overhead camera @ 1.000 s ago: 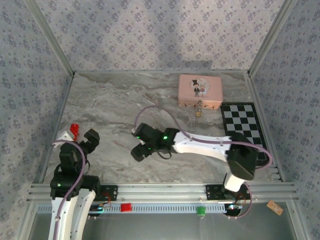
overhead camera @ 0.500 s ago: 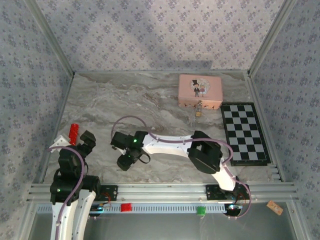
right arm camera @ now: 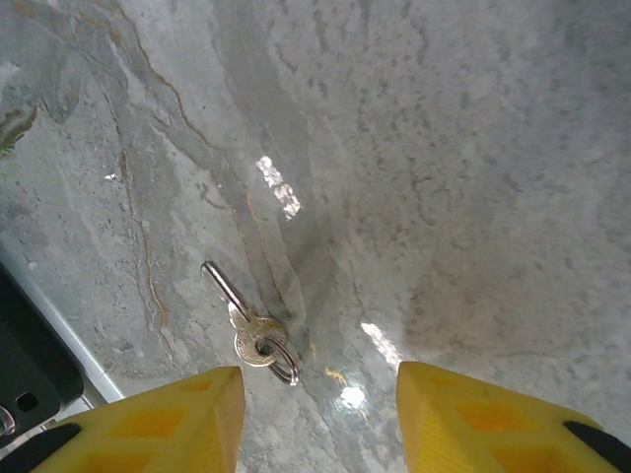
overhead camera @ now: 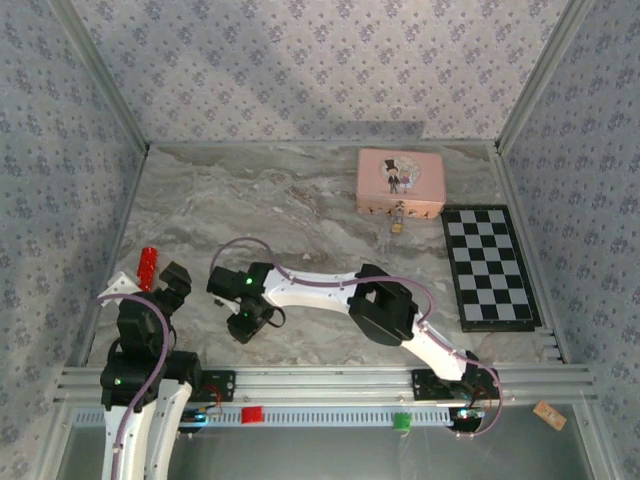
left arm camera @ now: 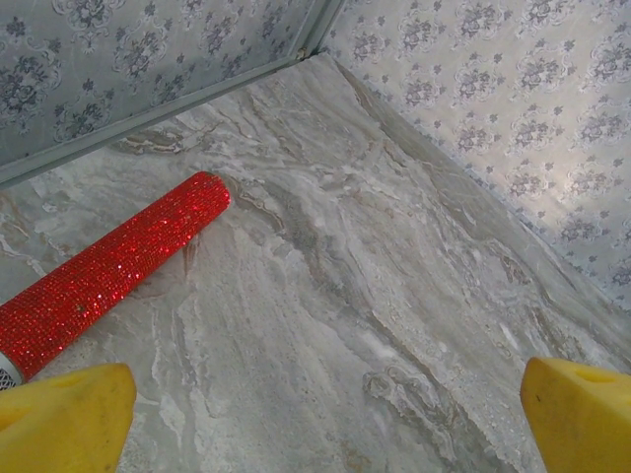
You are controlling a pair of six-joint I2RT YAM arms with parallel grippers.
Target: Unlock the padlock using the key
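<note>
One small key (right arm camera: 246, 320) was found lying flat just in front of the empty, partly open right gripper (right arm camera: 317, 399), its ring end nearest the fingers and its tip pointed away, while the padlock (overhead camera: 399, 222) was set far off by the pink tin (overhead camera: 400, 180).

A pink tin (overhead camera: 400, 180) with a cartoon couple on its lid sits far right on the marble table (overhead camera: 250, 200), near the back wall (overhead camera: 300, 60). A black-and-white checkerboard (overhead camera: 492, 265) lies flat along the right edge, just nearer than the tin. A red glittery tube (left arm camera: 108, 271) lies at the left edge. The front rail (overhead camera: 320, 380) carries a small red piece (overhead camera: 251, 413) and a green one (overhead camera: 401, 421).
</note>
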